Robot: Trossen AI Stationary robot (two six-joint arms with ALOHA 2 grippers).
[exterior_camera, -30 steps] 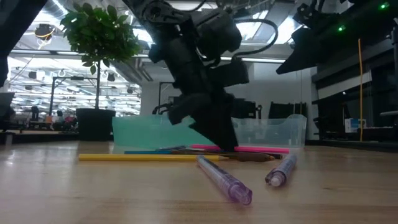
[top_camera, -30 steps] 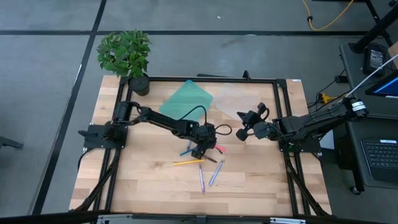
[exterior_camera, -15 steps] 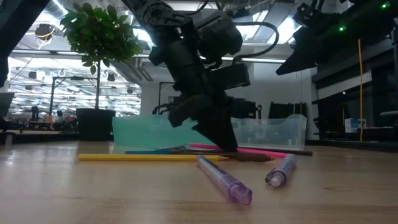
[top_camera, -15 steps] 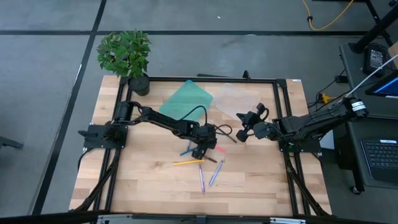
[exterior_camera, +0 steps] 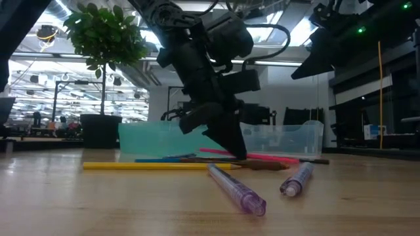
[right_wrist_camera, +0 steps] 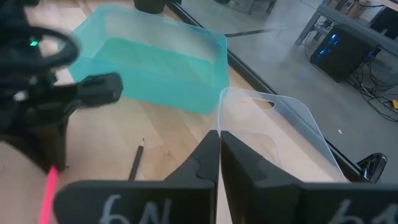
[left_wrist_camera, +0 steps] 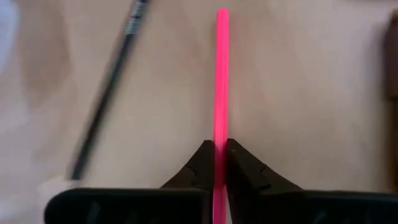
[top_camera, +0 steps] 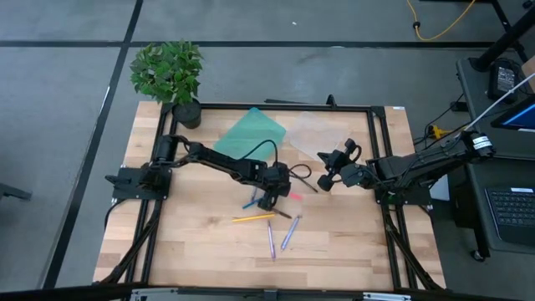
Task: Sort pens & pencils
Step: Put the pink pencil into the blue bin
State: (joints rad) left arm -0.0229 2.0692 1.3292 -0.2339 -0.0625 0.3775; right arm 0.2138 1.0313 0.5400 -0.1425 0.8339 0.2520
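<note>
Pens and pencils lie scattered at the table's middle: a yellow pencil [top_camera: 251,218], two lavender pens [top_camera: 271,241] [top_camera: 289,234], a blue one [top_camera: 249,203], a brown one [exterior_camera: 262,165] and a black pencil [left_wrist_camera: 106,112]. My left gripper [top_camera: 269,201] stands over them, shut on the pink pen [left_wrist_camera: 221,74]. My right gripper [top_camera: 322,180] hangs shut above the table to the right, holding nothing. My left gripper pinches the pink pen between its two fingertips [left_wrist_camera: 202,162], on the pen's shaft [left_wrist_camera: 220,140] toward its left end. The fingers slant down from above and from the table's left. The pen stays low over the table, its left end [exterior_camera: 207,151] slightly raised.
A teal bin [top_camera: 251,134] and a clear bin [top_camera: 334,134] stand side by side at the far middle of the table. A potted plant [top_camera: 171,75] stands at the far left corner. Bare wood lies along the near edge.
My left gripper has shut on the pink pen, staying in place over the pile. The pen's left end has come up a little, so the pen now lies slightly tilted. My right gripper has kept still.
</note>
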